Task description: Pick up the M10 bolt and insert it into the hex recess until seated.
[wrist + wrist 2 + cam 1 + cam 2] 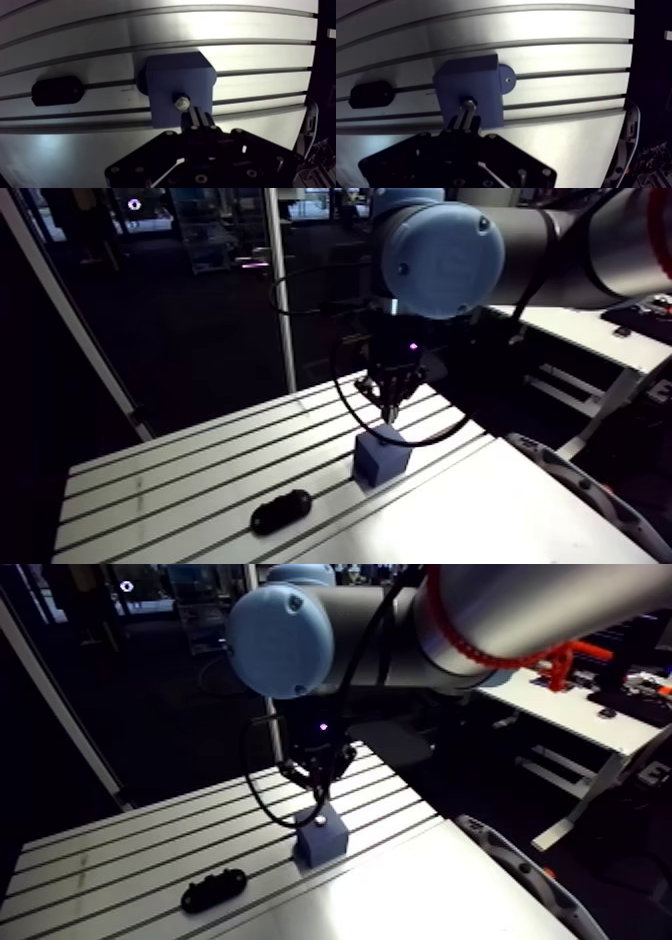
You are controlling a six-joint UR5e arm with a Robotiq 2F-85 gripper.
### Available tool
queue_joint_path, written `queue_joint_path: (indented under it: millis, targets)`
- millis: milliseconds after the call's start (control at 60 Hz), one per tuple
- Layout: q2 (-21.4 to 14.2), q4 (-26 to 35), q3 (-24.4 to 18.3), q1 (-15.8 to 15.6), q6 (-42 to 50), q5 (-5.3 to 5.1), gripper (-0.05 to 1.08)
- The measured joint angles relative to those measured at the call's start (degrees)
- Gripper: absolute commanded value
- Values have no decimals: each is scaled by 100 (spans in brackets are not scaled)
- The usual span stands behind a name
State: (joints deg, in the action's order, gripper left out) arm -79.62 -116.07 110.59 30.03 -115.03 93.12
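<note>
Since the gripper point(197, 113) has its fingers point(202, 122) drawn together with nothing between them, we take it as closed and empty; straight ahead of the tips, close or touching, the M10 bolt point(181, 103) stands upright in the top of the blue block point(170, 75), its long axis in line with the gripper; we judge only a downward press remains; well apart on the table point(250, 30) lies a black oblong part point(57, 90); we read a large white letter "E" at the right edge.
</note>
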Motion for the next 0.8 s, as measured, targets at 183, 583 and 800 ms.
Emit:
queue_joint_path:
  millis: [183,583,800]
  targets:
    - [-25,11,-24,1,-34,9,104]
    - [-90,39,-59,3,-194,93,87]
    - [-117,64,-51,0,-222,103,0]
